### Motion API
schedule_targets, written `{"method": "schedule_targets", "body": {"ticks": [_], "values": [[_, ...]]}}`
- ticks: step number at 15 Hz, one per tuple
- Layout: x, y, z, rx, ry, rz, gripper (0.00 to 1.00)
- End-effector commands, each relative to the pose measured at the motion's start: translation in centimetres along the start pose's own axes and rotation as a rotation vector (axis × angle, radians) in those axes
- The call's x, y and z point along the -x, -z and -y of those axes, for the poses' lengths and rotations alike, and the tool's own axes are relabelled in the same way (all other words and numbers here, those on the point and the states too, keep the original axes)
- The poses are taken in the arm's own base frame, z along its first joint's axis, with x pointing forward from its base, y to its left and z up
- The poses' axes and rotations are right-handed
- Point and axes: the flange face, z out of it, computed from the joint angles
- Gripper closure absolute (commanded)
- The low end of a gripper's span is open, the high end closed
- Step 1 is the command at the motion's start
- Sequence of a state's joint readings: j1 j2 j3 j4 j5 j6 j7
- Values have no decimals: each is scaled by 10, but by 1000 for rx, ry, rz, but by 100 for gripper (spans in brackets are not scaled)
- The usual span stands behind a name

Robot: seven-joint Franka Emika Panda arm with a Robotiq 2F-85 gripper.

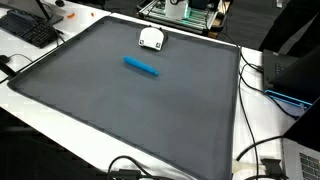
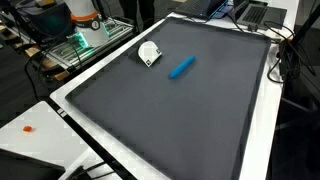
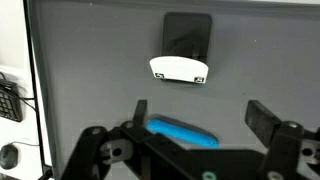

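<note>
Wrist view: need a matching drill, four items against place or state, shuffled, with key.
Items
1. blue bar
2. white device
3. keyboard
4. end effector

Place or state
A. left edge of the view, off the grey mat
B. open, fingers well apart
C. upper middle of the view, on the mat
D. low in the view, on the mat, showing between the two fingers

Pairs: 1-D, 2-C, 3-A, 4-B
</note>
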State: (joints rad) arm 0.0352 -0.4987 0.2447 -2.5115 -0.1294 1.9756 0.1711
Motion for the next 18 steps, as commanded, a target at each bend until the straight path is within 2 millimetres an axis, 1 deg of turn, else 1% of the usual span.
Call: {"method": "schedule_targets", "body": {"ticks": [1,7,8,9,11,13,15,18], "values": [[0,0,0,0,0,1,0],[0,-1,0,0,1,3,0],[-6,-2,-6,-53,-138,-14,0],[-12,-5,-10,-99,-161,-3,0],[-22,-12,-23,-141,-260,-3,0],[-31,-25,-37,-177,-361,13,0],[-34,-39,-47,-210,-455,56,0],[-38,-67,-58,-248,-599,123,0]]}}
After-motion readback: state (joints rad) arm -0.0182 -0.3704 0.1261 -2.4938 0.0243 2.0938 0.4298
